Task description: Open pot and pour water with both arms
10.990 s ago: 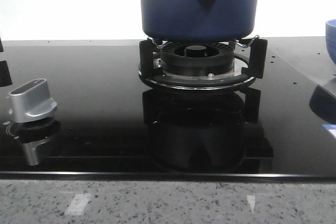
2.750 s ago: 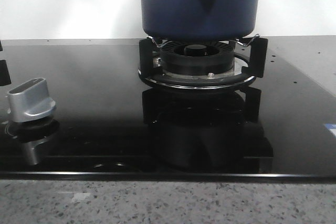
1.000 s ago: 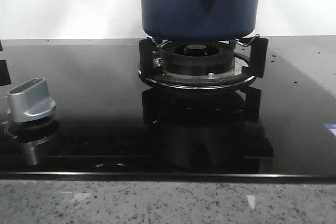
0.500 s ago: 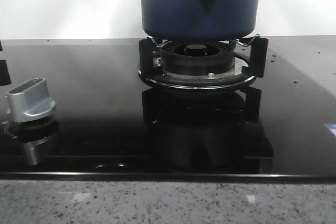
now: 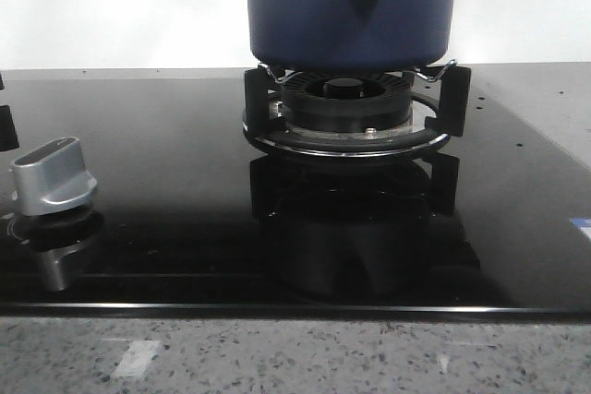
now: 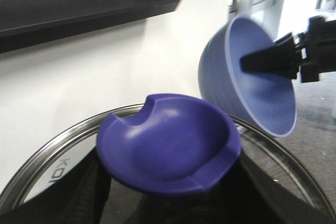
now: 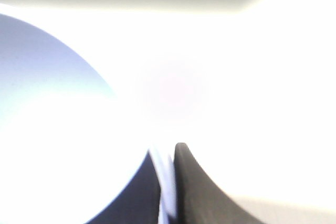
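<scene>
The large dark navy-blue round pot sits on the black burner grate at twelve o'clock on the glossy black glass cooktop; a silver knob lies at nine o'clock. The right gripper pinches the rim of a tilted, lighter blue bowl. The left gripper carries the glass lid with its blue knob, though whether its fingers are closed cannot be told.
</scene>
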Robot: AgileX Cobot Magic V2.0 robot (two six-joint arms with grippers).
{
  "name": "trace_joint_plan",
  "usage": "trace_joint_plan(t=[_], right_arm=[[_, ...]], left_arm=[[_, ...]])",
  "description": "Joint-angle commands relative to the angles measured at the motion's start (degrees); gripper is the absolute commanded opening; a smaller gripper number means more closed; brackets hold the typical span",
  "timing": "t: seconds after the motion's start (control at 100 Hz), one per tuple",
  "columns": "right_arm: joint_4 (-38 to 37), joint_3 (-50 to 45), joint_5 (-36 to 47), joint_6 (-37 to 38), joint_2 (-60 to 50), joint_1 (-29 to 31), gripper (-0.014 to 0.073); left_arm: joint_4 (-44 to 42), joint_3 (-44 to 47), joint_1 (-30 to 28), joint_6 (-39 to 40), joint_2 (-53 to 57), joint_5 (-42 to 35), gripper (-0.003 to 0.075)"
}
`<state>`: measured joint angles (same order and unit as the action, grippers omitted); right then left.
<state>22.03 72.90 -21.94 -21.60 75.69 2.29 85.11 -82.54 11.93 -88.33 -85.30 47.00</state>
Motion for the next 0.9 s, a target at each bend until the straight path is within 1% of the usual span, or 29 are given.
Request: trace_joint_plan(t=[0.0, 0.05, 0.15, 0.24, 0.33, 0.43, 0.57, 0.89], right_arm=[[1.23, 2.86, -9.22, 3.11, -1.41, 6.01, -0.0053], [1.23, 2.86, -15.62, 3.92, -0.68, 9.55, -0.0053], [1.23, 2.86, -24.75, 3.92, 1.9, 15.69, -0.0053], [1.12, 2.86, -29.79, 5.76, 4.65, 19.33, -0.0053], [1.01, 2.86, -33.04, 5.91, 7.67, 21.28, -0.0053], [0.29, 2.86, -34.66, 5.91, 10.67, 21.77, -0.0053], [-0.04, 2.86, -34.9, 5.91, 13.31, 21.77, -0.0053], [-1.81, 2.75, -33.75, 5.91, 14.4, 21.77, -0.0053]], left_arm=[[5.64, -1.93, 1.98, -0.13, 2.72, -1.83, 0.0263], [5.77, -1.93, 2.69, -0.22, 2.72, -1.98, 0.0263], [5.89, -1.93, 4.08, -0.66, 2.72, -3.02, 0.0263], [6.03, -1.93, 5.3, -1.66, 2.62, -3.17, 0.0263], [6.15, -1.93, 6.61, -1.66, 2.06, -3.17, 0.0263], [6.15, -1.93, 7.44, -1.66, 1.57, -3.31, 0.0263], [6.54, -1.93, 7.94, -1.95, 1.22, -3.4, 0.0263], [6.63, -1.93, 7.94, -2.07, 1.13, -3.4, 0.0263]])
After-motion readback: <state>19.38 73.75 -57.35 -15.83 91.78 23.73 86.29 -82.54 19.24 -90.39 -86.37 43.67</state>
